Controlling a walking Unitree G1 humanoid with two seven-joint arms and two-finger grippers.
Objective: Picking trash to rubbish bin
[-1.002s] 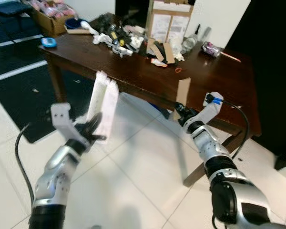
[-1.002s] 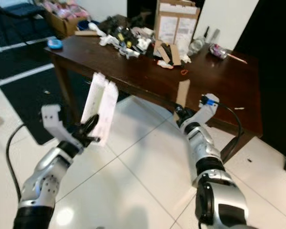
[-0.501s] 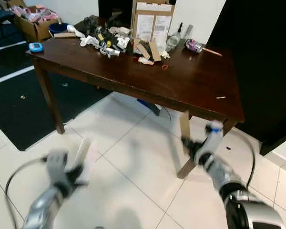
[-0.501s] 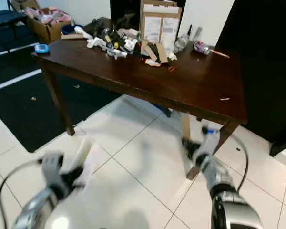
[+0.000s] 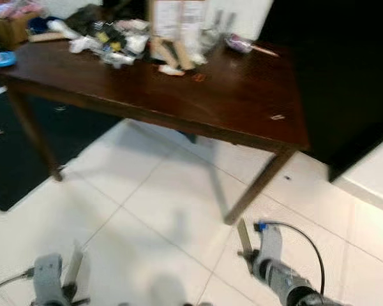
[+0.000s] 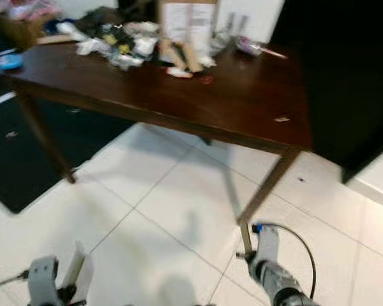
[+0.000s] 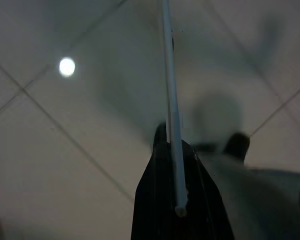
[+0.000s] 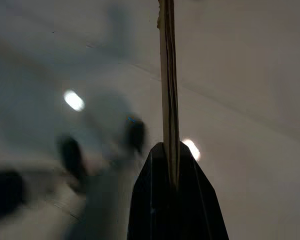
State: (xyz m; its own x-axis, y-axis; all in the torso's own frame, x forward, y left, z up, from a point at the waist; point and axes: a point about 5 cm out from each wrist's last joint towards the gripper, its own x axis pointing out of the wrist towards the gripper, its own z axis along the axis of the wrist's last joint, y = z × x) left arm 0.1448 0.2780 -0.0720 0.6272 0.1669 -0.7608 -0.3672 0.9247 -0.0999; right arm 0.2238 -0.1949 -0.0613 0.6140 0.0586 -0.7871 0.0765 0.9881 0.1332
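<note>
While both arms sit low at the near edge of the head views, each one carries a flat piece of trash edge-on. The left gripper (image 7: 176, 150) has its two black fingers (image 7: 157, 200) pressed together on a thin white sheet (image 7: 170, 90), which rises straight out from between the fingertips over the pale tiled floor (image 5: 159, 197); in the right eye view the same white sheet (image 6: 76, 271) stands upright just beside the grey wrist block. No gap shows between fingers and sheet, so the grip is closed tight on it.

The right gripper (image 8: 171, 150) likewise has its fingers (image 8: 152, 195) clamped flat against a strip of brown cardboard (image 8: 167, 75), the strip running on past the fingertips. In the left eye view that cardboard strip (image 5: 244, 237) stands upright at the front of the right wrist, near the foot of the worktop's nearest leg, with a black cable looping behind the wrist.

Beyond the arms, the dark wooden worktop (image 5: 242, 108) carries a cluster of mixed clutter (image 5: 108, 41) toward its far side, a cardboard box (image 6: 186, 22) with white labels standing behind it, a small red loop (image 5: 198, 77) on the bare wood, and a crushed can (image 5: 239, 43) near the far edge. A blue round object (image 5: 0, 58) lies at the worktop's left end. A dark mat (image 5: 13, 159) covers the floor under that end. The head views are blurred.
</note>
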